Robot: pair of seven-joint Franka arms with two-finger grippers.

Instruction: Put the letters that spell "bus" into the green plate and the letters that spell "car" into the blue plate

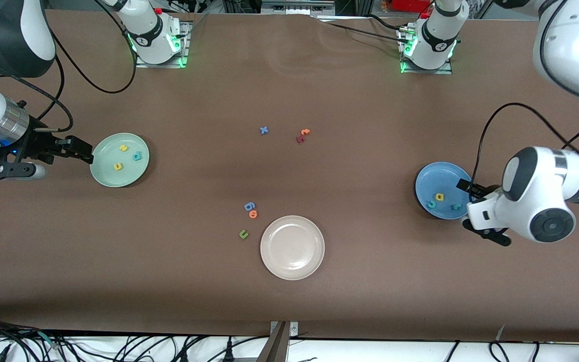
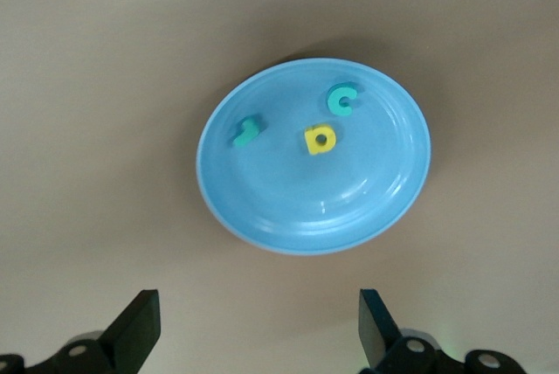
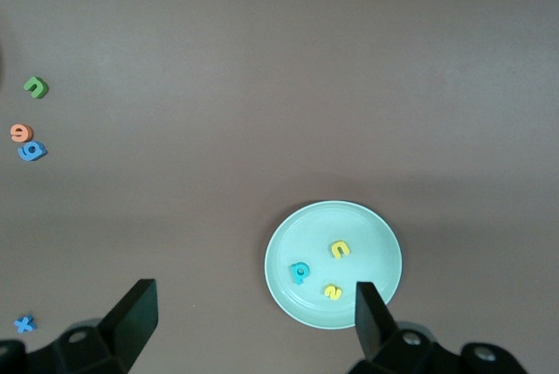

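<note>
The green plate (image 1: 106,173) lies toward the right arm's end of the table and holds the yellow "s" (image 1: 123,148), teal "b" (image 1: 137,156) and yellow "u" (image 1: 118,166). My right gripper (image 1: 86,152) hangs open and empty beside that plate (image 3: 288,243); its own view shows the "u" (image 3: 340,249), "b" (image 3: 300,272) and "s" (image 3: 333,292). The blue plate (image 1: 443,176) toward the left arm's end holds the yellow "a" (image 1: 439,196), teal "c" (image 1: 431,204) and teal "r" (image 1: 456,206). My left gripper (image 1: 466,206) is open and empty at its edge, off the plate (image 2: 306,208) in its own view.
A cream plate (image 1: 292,247) with nothing on it lies nearest the front camera. Beside it are a blue "g" (image 1: 249,206), an orange "e" (image 1: 253,214) and a green "u" (image 1: 243,234). Farther back lie a blue "x" (image 1: 264,130) and red and orange letters (image 1: 303,134).
</note>
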